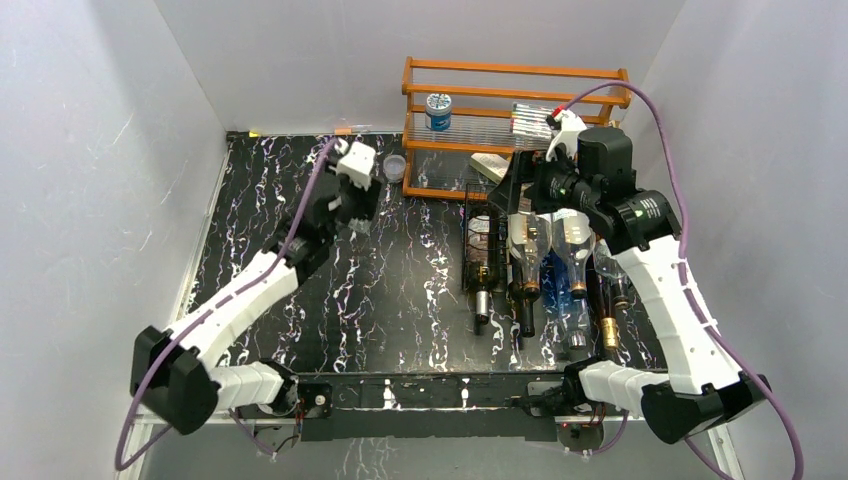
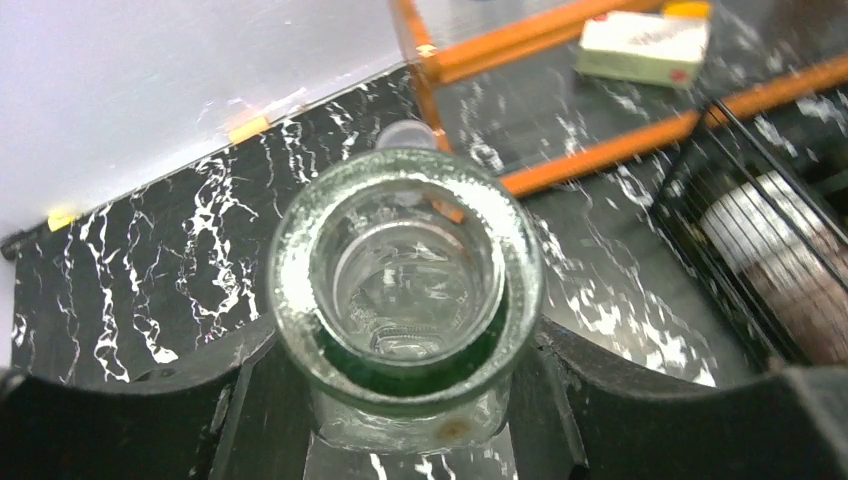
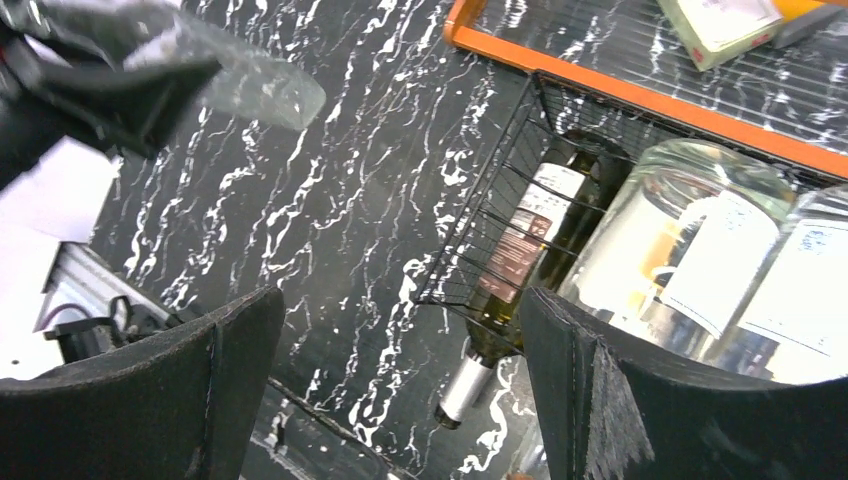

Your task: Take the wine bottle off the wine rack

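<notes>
The black wire wine rack (image 1: 474, 232) lies right of centre and holds several bottles lying side by side: a dark one with a silver cap (image 1: 482, 290), clear ones (image 1: 528, 250) and a dark one with a gold cap (image 1: 607, 315). My left gripper (image 1: 357, 207) is at the back left, away from the rack, shut on a clear glass jar (image 2: 405, 270), seen base-on between my fingers. My right gripper (image 3: 400, 390) is open and empty above the rack's back left corner (image 3: 500, 210), with the dark bottle (image 3: 535, 240) by its right finger.
An orange wooden shelf (image 1: 515, 95) stands behind the rack with a blue and white can (image 1: 438, 110) and a white box (image 2: 640, 45). A small clear cup (image 1: 395, 166) sits beside the shelf. White walls close in the table on three sides.
</notes>
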{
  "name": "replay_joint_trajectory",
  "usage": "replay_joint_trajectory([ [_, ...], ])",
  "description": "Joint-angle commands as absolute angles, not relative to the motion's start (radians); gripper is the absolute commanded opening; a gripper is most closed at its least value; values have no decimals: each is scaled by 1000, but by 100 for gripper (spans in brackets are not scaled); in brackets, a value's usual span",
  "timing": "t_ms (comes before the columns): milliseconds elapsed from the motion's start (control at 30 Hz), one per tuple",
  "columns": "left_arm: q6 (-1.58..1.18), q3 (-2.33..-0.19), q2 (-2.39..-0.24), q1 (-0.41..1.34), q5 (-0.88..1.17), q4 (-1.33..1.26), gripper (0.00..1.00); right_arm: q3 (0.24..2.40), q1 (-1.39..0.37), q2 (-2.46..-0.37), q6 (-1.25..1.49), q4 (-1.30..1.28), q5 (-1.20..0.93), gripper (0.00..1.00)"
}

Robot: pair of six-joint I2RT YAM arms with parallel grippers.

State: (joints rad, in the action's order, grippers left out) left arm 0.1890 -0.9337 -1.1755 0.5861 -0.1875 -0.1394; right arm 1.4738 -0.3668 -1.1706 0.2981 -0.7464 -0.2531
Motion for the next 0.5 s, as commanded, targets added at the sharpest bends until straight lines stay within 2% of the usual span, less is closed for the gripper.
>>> replay_joint_trajectory([
  [0, 9, -1072, -1296, 477, -168, -262, 0, 1444, -366, -1125, 242, -729, -166, 98],
  [167, -58, -1214, -1488, 377, -153, -319, 0, 1434, -366, -1091, 213, -759, -121, 98],
  [467, -53, -1455, -1786, 317, -183, -319, 0, 1410, -366, -1046, 205, -790, -92, 98],
])
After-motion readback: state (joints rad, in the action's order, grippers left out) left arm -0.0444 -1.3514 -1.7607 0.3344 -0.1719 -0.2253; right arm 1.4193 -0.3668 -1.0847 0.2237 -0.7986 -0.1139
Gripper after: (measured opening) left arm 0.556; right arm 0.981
